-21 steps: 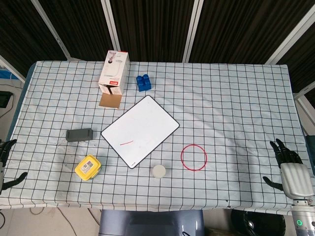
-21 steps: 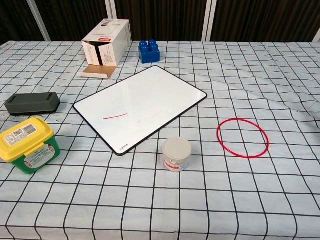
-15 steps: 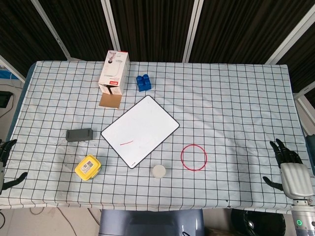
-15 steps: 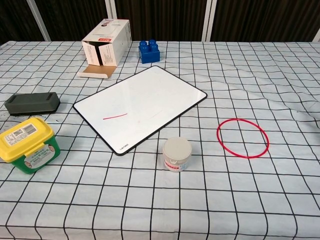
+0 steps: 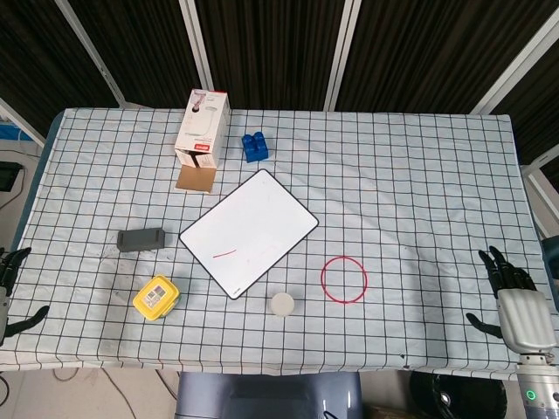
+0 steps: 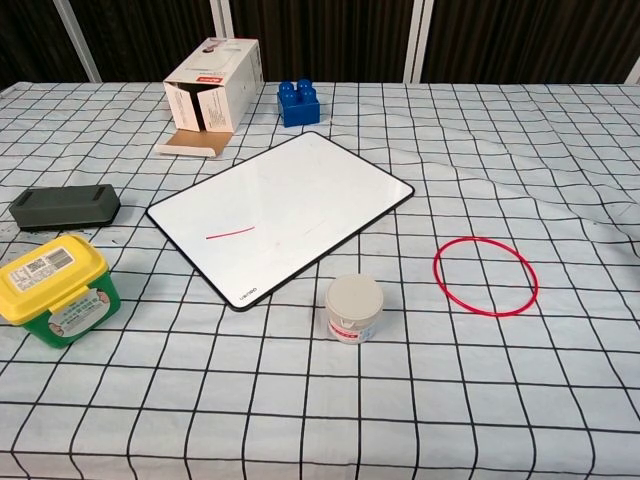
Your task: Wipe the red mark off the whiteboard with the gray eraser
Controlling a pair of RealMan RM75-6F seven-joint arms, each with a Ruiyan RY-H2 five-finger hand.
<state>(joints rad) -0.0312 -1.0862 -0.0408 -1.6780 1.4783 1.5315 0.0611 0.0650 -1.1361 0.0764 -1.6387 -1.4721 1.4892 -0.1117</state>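
A table draped in a black-and-white checked cloth [image 5: 419, 175] is seen filling the head view. At its centre the whiteboard [image 5: 249, 231] is laid flat and turned at an angle, and the red mark [image 5: 224, 254], a short stroke, is carried near its 7 o'clock corner. At 11 o'clock from the board an opened white carton [image 5: 201, 131] is found, its brown flap lying on the cloth. At 4 o'clock, apart from the board, a red ring [image 5: 344, 279] is laid flat.

The gray eraser [image 5: 141, 238] is spotted at 9 o'clock from the whiteboard, just beside it but not touching, untouched by either hand. Below it, at 8 o'clock from the board, a yellow-lidded green tub [image 5: 156, 297] is set. A blue block [image 5: 255, 146] is placed at 12 o'clock, beside the carton, and a small white jar [image 5: 282, 304] stands at 6 o'clock, near the board's lower corner.

The right hand [image 5: 515, 301] is held over the table at 4 o'clock, fingers spread, nothing gripped. The left hand [image 5: 10, 292] is only partly caught at the frame's 8 o'clock edge, well apart from the eraser; dark fingers are seen apart and nothing is held.
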